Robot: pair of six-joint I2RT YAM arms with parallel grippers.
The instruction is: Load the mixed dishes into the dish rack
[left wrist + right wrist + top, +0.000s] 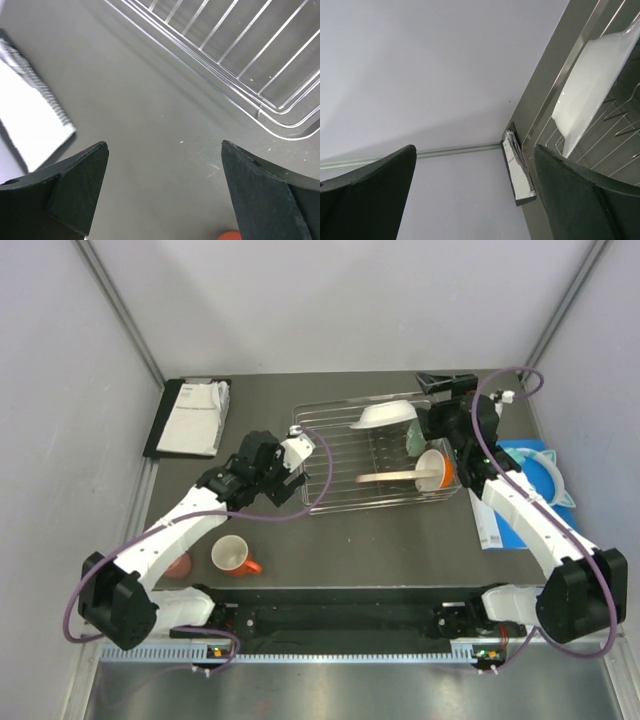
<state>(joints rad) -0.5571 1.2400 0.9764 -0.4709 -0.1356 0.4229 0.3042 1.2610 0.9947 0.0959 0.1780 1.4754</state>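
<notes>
left end effector point(164, 146) and right end effector point(474, 149) both stand apart, empty. best reach for the orange mug point(232, 554), eight o'clock of the dish rack point(335, 455), and pinch its rim squarely.

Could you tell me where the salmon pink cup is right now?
In the top view, the salmon pink cup sits on the table at near left, partly under the left arm, left of an orange mug.

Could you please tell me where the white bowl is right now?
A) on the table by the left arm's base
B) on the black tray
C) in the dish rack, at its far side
C: the white bowl leans tilted among the wires at the far side of the dish rack.
</notes>
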